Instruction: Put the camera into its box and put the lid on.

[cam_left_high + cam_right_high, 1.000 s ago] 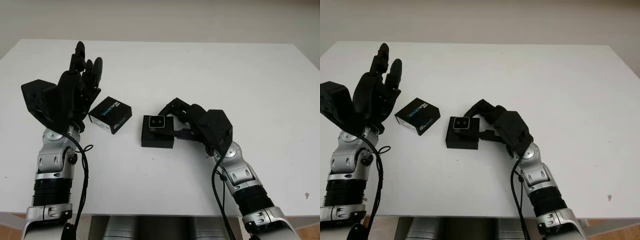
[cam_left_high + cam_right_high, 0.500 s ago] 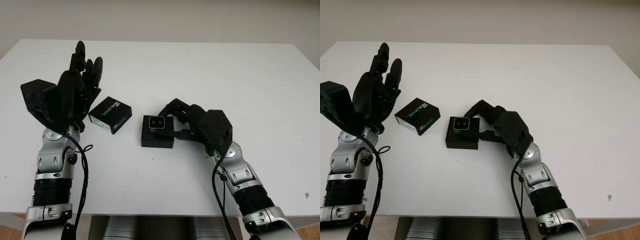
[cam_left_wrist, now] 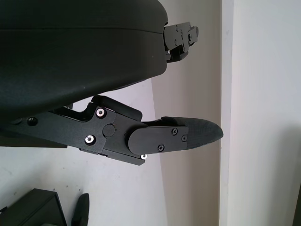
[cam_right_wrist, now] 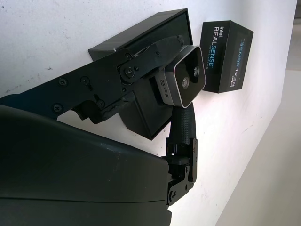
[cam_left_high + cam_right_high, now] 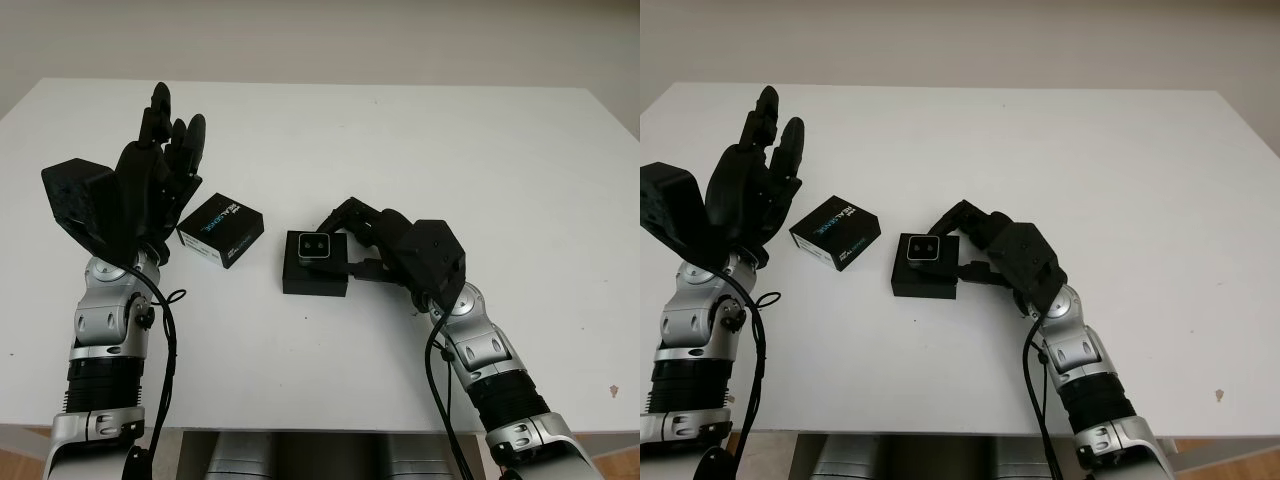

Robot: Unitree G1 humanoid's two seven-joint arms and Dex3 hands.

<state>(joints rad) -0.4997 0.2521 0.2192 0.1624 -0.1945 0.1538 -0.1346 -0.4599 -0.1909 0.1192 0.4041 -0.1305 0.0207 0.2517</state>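
Camera (image 5: 315,245), small silver-and-black unit with two lenses facing up, sits over the black box (image 5: 315,265) at centre frame, pinched by the right hand (image 5: 375,245), which comes in from the lower right; its fingers (image 4: 141,56) clamp the camera body from the sides (wrist view shows the camera held just above the box's open cavity, whether it touches the bottom cannot be told). Box lies flat on the white bench (image 5: 450,150). Lid (image 5: 220,230), black with blue and white lettering on top, lies on the bench just left of the box, apart from it, turned at an angle. Left hand (image 5: 150,180) is released, holding nothing, raised palm-forward at left of frame beside the lid, not touching it.
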